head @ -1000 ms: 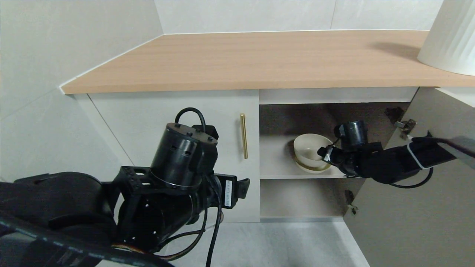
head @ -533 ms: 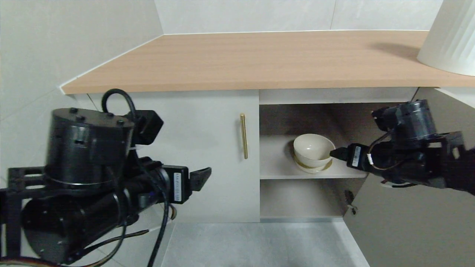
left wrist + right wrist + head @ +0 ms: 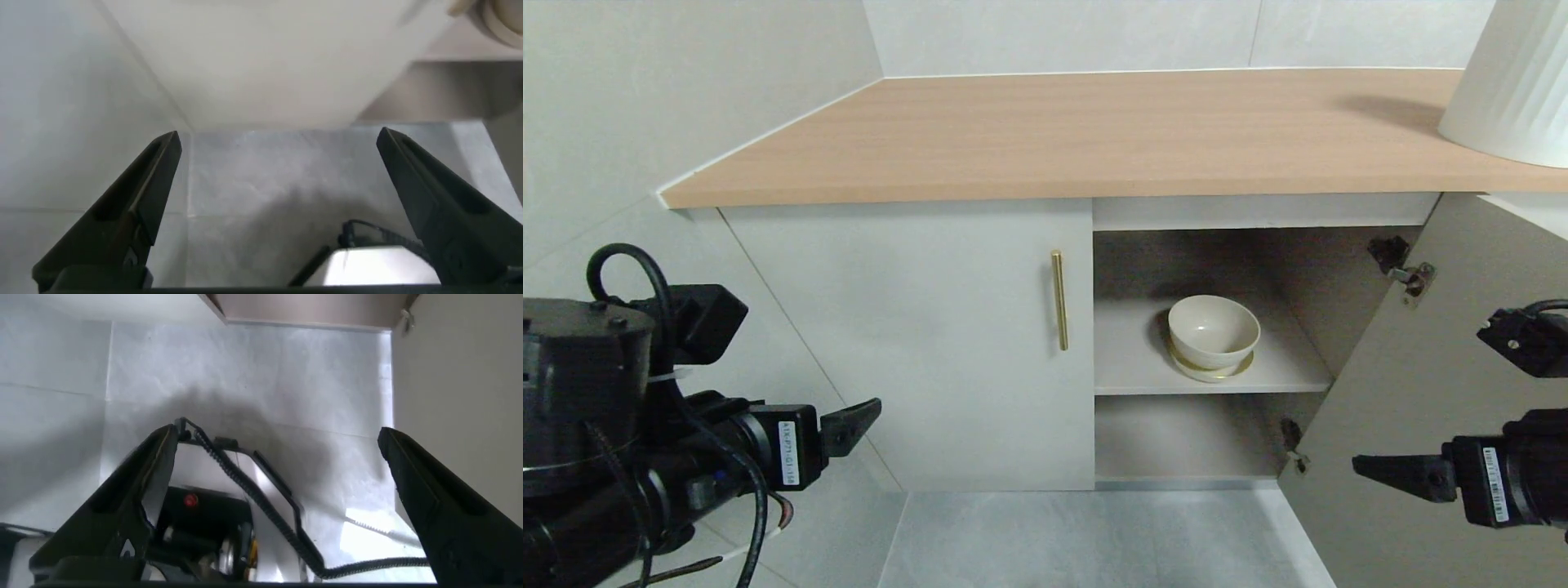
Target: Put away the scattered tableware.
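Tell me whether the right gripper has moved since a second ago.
Yes. The right gripper has drawn back from the bowl on the cabinet shelf, out and upward, now before the open door.

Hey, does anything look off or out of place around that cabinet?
Nothing looks spilled or damaged. The bowl sits upright on a plate on the cabinet shelf. Only the right cabinet door hangs open.
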